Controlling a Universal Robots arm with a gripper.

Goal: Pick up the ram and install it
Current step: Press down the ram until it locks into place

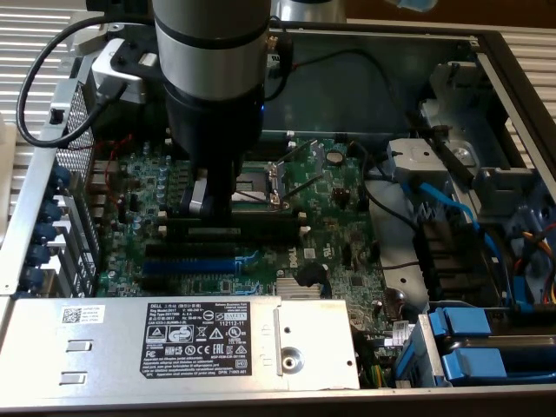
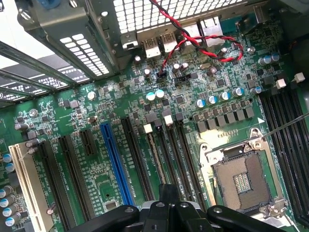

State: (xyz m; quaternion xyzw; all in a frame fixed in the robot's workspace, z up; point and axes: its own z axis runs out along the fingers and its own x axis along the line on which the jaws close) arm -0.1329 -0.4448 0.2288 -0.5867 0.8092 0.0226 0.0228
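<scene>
The gripper (image 1: pixel 208 204) is closed and held low over the memory slots (image 1: pixel 269 226), at seven o'clock from the CPU socket (image 1: pixel 259 178). The ram (image 1: pixel 215 231) appears to be stood on edge in a slot directly beneath, probably to be pressed home. Whether it is gripped cannot be told.

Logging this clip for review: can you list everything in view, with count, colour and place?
motherboard: one, green, floor of the open computer case
blue slot: one, blue, among the long slots
black slots: several, black, either side of the blue slot
white slot: one, cream, at the end of that row
processor socket: one, silver frame, empty
twisted wire: one, red and black, near the rear ports
labelled metal box: one, grey, along the case's near edge
blue cables: a few, exterior view's right
arm: one, silver and black
claw: one, black, shut, low over the board beside the socket
</scene>
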